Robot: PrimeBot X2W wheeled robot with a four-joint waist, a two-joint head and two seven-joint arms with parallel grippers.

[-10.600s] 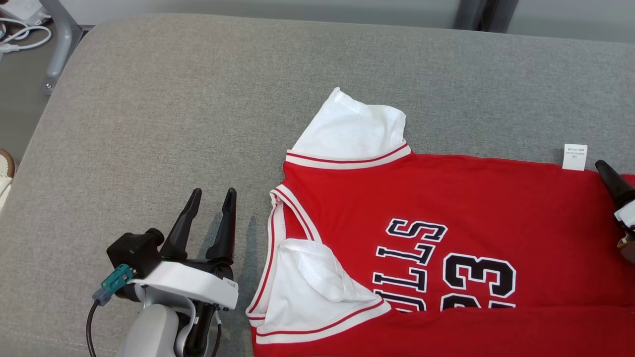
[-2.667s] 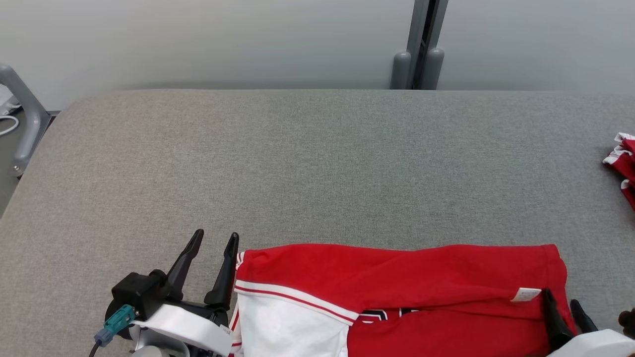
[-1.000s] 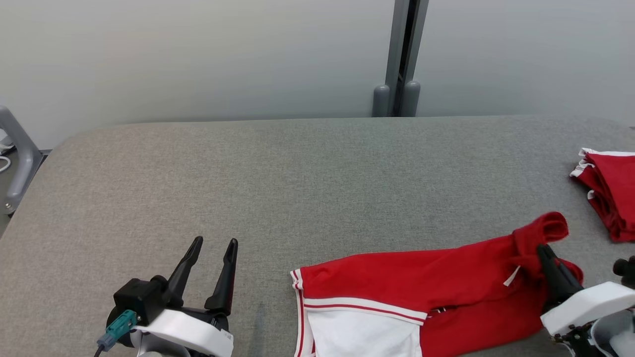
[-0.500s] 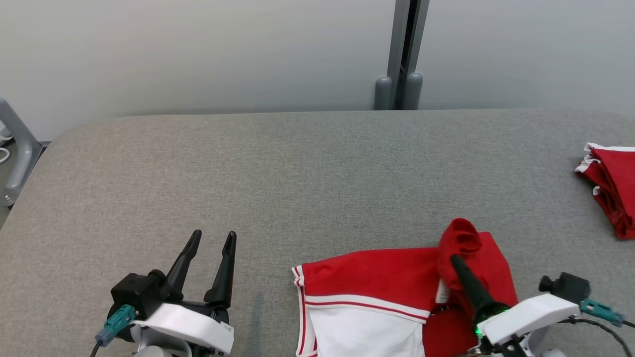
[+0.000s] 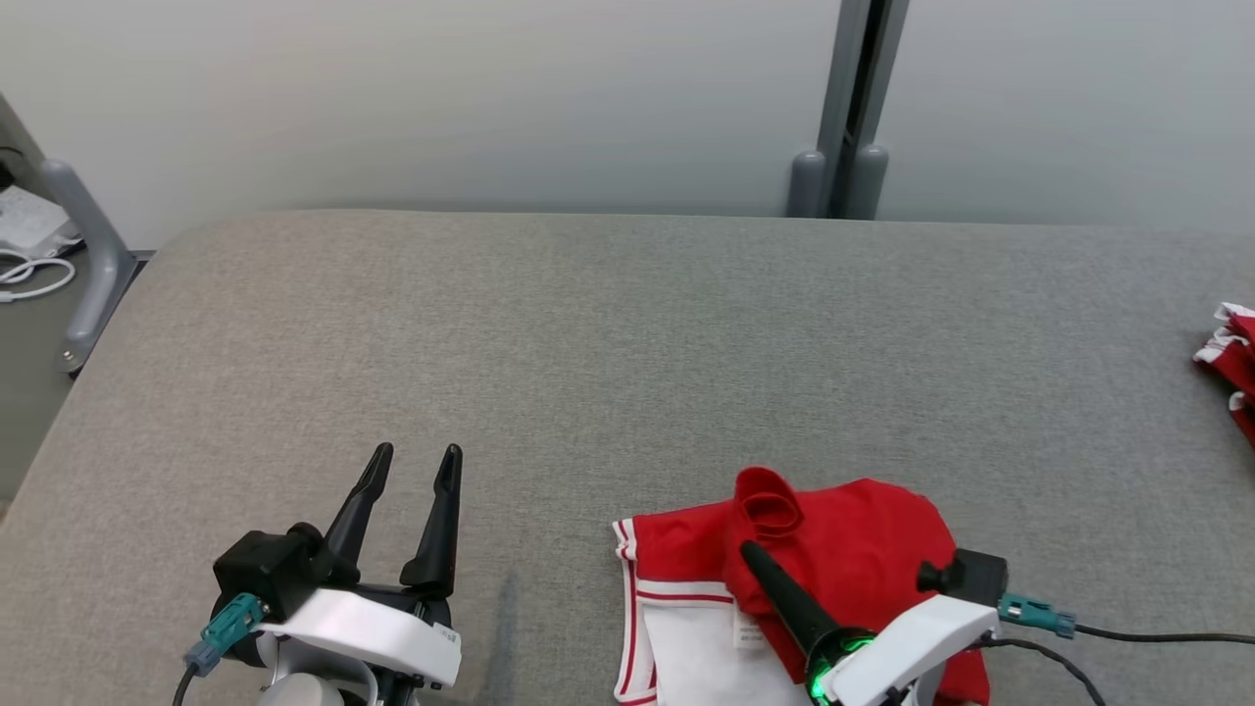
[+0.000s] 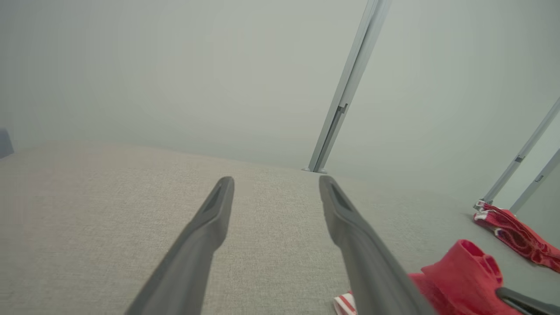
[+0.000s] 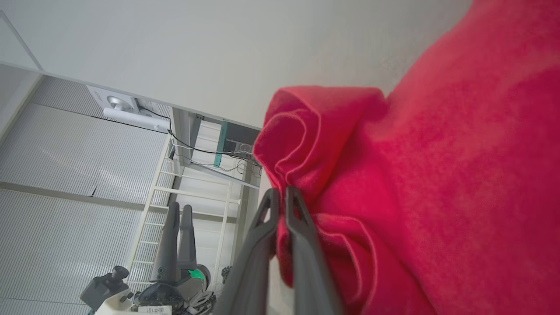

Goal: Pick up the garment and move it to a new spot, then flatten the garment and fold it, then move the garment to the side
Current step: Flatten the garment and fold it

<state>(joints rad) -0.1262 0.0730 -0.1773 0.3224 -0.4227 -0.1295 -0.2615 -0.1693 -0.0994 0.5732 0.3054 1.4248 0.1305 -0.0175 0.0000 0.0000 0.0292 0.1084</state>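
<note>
Wall: we see a smooth, pale grey wall (image 5: 392, 98) behind everything, split by a slim upright metal post (image 5: 853, 98).
Table: the table (image 5: 627, 343) is a broad pad with rounded corners, covered in coarse grey woven fabric.
Garment: the garment (image 5: 863, 549) lies bunched at the table's near edge, right of centre. It is soft red knit, with one fold curled into an open roll on top.
Left end effector: the left end effector (image 5: 417, 453) has two long, matte dark fingers that taper. We see them spread apart over bare fabric, well left of the garment.
Right end effector: the right end effector (image 7: 280, 194) has its fingers pressed together, pinching a red fold just below the roll.
Sleeve: we see a flat white sleeve (image 5: 686, 657) edged in red-and-white striped trim.
Red cloth: a folded red cloth (image 5: 1230, 368) sits at the table's far right.
Tag: a small white tag (image 5: 745, 628) rests on the sleeve.
</note>
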